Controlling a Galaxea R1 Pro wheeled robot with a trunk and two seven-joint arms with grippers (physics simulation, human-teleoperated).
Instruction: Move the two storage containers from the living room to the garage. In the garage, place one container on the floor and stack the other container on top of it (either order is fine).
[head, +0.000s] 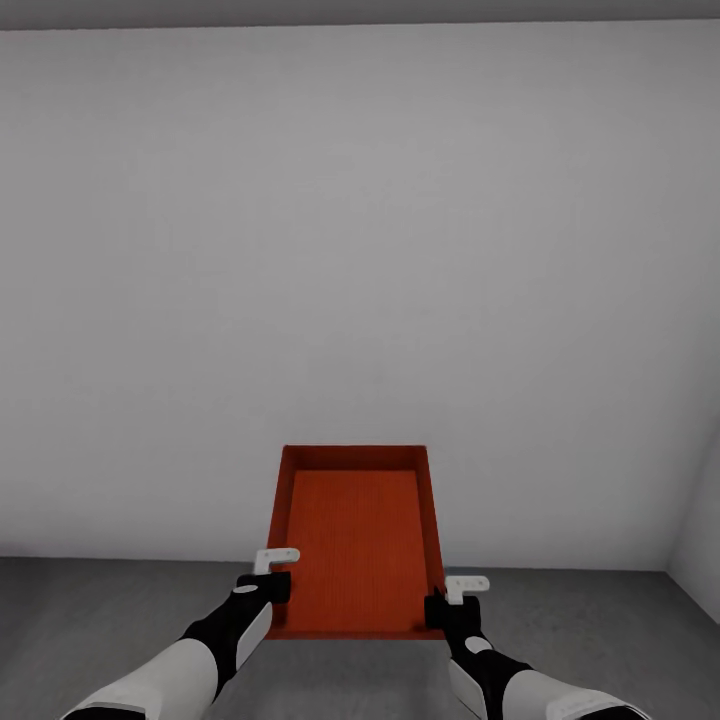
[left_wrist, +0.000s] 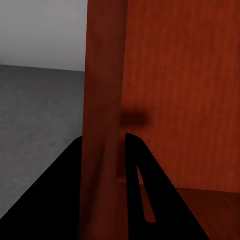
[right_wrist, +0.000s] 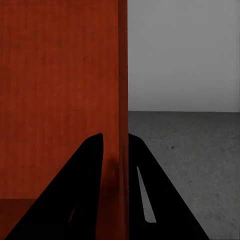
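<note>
Storage container (head: 355, 545) held over the floor (head: 100, 620) — left (head: 272, 572) and right (head: 452, 598) jaws each clamp a side wall.

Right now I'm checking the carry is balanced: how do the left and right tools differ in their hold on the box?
The left tool clamps the box's left wall; the right tool clamps its right wall. In the head view the left tool sits a little further along the box than the right tool. Both are shut on a thin side wall near the box's near end, one finger inside and one outside, holding it above the grey floor.
</note>
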